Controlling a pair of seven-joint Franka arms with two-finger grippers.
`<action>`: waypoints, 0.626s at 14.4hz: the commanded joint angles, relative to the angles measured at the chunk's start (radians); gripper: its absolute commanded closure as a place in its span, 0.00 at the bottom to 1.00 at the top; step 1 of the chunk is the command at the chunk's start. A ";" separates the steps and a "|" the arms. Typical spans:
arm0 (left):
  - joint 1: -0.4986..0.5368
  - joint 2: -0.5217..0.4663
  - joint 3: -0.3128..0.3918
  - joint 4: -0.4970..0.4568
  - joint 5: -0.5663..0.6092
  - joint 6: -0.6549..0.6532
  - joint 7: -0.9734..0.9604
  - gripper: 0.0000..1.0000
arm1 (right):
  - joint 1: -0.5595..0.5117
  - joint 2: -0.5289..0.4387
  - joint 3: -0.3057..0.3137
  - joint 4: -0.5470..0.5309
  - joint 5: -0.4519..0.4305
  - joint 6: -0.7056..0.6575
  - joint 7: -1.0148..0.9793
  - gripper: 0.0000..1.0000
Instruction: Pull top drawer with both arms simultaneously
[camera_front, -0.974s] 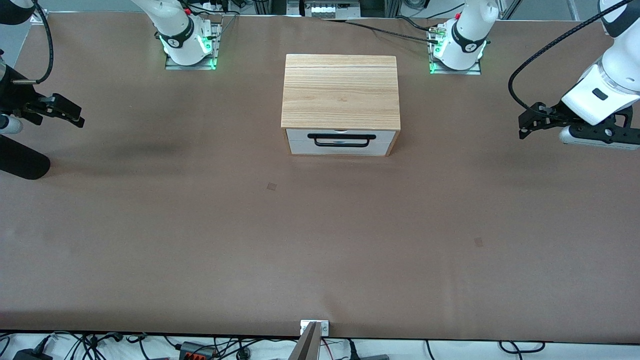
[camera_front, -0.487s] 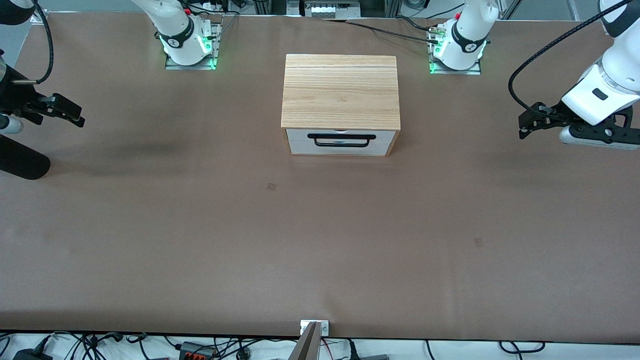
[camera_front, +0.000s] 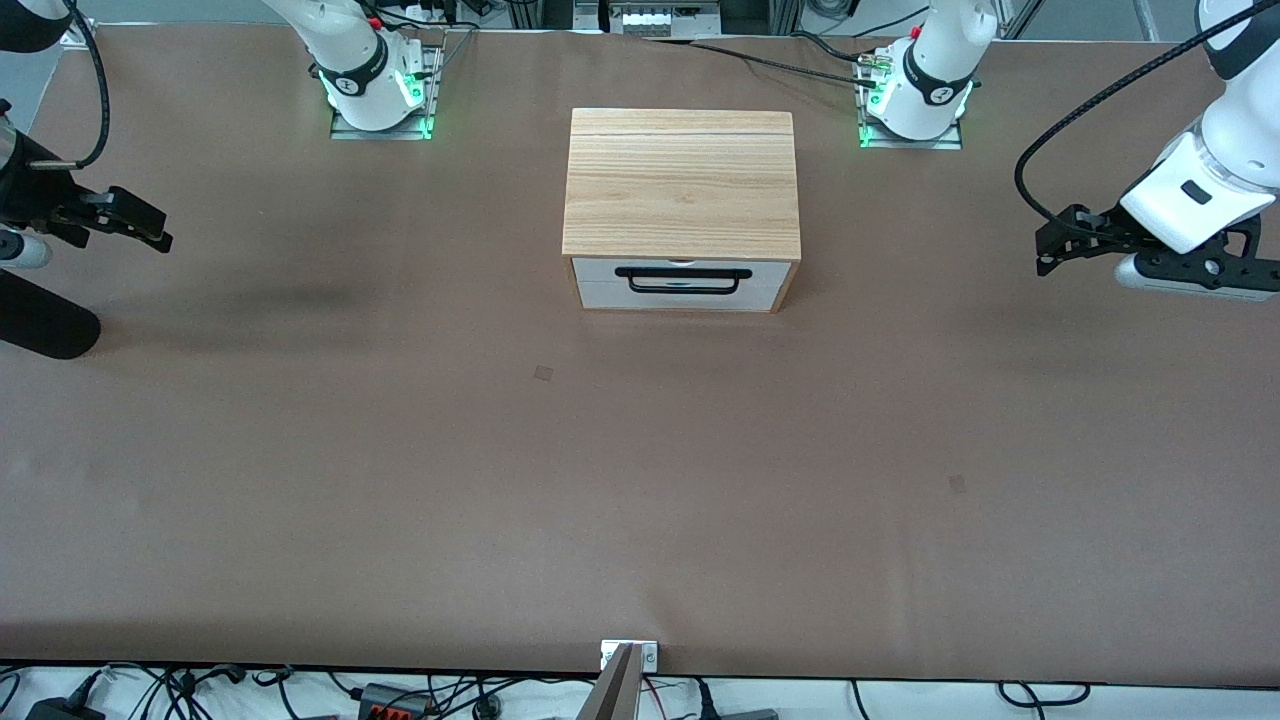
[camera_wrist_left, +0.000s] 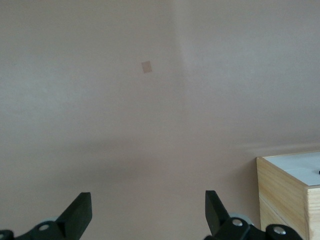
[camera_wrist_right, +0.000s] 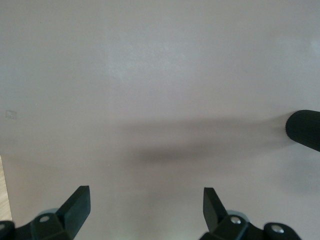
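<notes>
Little has moved over the last second: seen from the front, both grippers are almost exactly where they were, and the top drawer (camera_front: 683, 271) has not budged. It sits shut in the light wooden cabinet (camera_front: 682, 183) near the middle of the brown table (camera_front: 640, 480), its white front and black bar handle (camera_front: 683, 280) facing the front camera, flush with the plain panel below it. Both grippers hang in the air over bare table, the left one toward the left arm's end and the right one toward the right arm's end, each well apart from the handle. From the left wrist, the left gripper (camera_wrist_left: 147, 215) shows its two black fingers (camera_wrist_left: 80, 212) spread wide with nothing between them, only table surface and a small pale patch (camera_wrist_left: 146, 66); a corner of the cabinet (camera_wrist_left: 290, 190) appears at the picture's edge. From the right wrist, the right gripper (camera_wrist_right: 145, 210) likewise has its fingers (camera_wrist_right: 77, 205) standing far apart and empty over the table, with a dark shadow and a black rounded object (camera_wrist_right: 304, 129) at the edge. I judge the pull has not begun: both arms are only starting their approach, and each has to travel in to the handle and close on it.
</notes>
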 joint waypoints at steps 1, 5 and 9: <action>0.002 0.032 -0.002 0.032 0.001 -0.054 0.022 0.00 | -0.006 0.010 0.005 0.007 0.009 -0.010 0.006 0.00; -0.005 0.033 -0.005 0.032 -0.032 -0.100 0.020 0.00 | -0.006 0.055 0.006 0.012 0.011 -0.022 -0.002 0.00; -0.004 0.059 -0.004 0.038 -0.254 -0.161 0.022 0.00 | -0.014 0.079 0.003 0.012 0.011 -0.021 -0.010 0.00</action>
